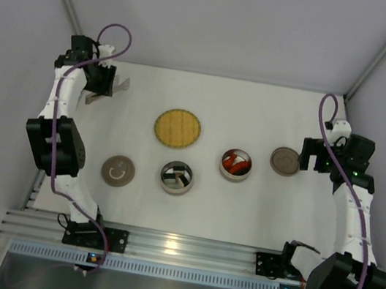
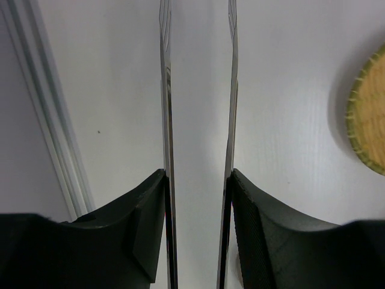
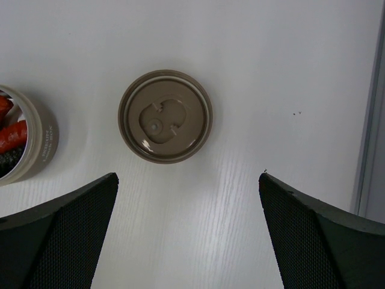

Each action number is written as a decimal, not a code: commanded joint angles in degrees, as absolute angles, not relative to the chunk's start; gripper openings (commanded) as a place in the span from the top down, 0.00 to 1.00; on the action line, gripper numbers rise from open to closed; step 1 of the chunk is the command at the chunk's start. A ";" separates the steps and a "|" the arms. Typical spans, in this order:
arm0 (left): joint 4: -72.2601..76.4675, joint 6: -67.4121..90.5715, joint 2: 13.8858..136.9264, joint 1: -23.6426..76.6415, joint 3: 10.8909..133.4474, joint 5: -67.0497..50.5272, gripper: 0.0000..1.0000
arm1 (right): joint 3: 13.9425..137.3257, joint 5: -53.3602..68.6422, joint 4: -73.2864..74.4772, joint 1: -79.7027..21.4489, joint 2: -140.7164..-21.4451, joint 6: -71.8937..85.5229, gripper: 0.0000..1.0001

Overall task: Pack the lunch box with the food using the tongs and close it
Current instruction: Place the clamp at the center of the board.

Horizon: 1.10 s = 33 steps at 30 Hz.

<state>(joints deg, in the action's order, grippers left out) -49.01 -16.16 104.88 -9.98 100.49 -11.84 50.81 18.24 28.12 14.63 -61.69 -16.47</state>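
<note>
The tongs (image 2: pixel 167 120) are clamped between the fingers of the left end effector (image 2: pixel 198 174), their two thin arms standing apart, at the far left of the bench (image 1: pixel 258 111). Red-orange food pieces (image 1: pixel 234 166) are seen inside a round container (image 1: pixel 233 179) right of centre, and dark and white pieces (image 1: pixel 175 176) in a second container (image 1: pixel 160 176) beside it. A woven plate (image 1: pixel 178 128) lies beyond them. A brown lid (image 3: pixel 165 124) lies just ahead of the right end effector (image 3: pixel 187 235), which is spread wide open. Another lid (image 1: pixel 117 171) is set at the left.
</note>
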 commanded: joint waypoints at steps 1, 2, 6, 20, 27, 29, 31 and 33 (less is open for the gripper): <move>-42.28 -14.68 108.53 -12.04 101.69 -10.03 0.50 | 53.62 19.16 29.18 14.24 -62.05 -16.96 0.01; -42.01 -15.11 109.41 -12.65 101.78 -9.58 0.50 | 53.61 19.16 29.27 14.24 -62.22 -16.96 0.01; -40.78 -15.38 112.93 -14.15 101.87 -8.88 0.49 | 53.70 19.07 29.09 14.15 -62.49 -16.96 0.01; -40.34 -19.77 119.00 -16.08 93.61 -11.16 0.44 | 53.35 19.25 28.65 14.06 -63.19 -17.49 0.01; -41.66 -20.30 120.67 -16.17 92.55 -11.69 0.41 | 53.17 19.86 28.39 14.15 -63.46 -17.23 0.01; -41.75 -20.30 120.59 -16.17 92.64 -11.78 0.40 | 53.17 19.69 28.39 14.15 -63.20 -17.23 0.01; -42.10 -20.21 120.41 -16.08 92.98 -12.04 0.38 | 53.17 19.77 28.48 14.15 -63.19 -17.31 0.01; -42.54 -20.13 119.97 -16.17 93.43 -12.22 0.37 | 53.26 19.77 28.56 14.15 -63.11 -17.40 0.01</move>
<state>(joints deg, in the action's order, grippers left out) -42.09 -19.49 120.57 -15.86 92.23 -10.44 50.81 18.52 28.34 14.37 -63.29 -16.53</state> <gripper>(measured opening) 0.624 0.993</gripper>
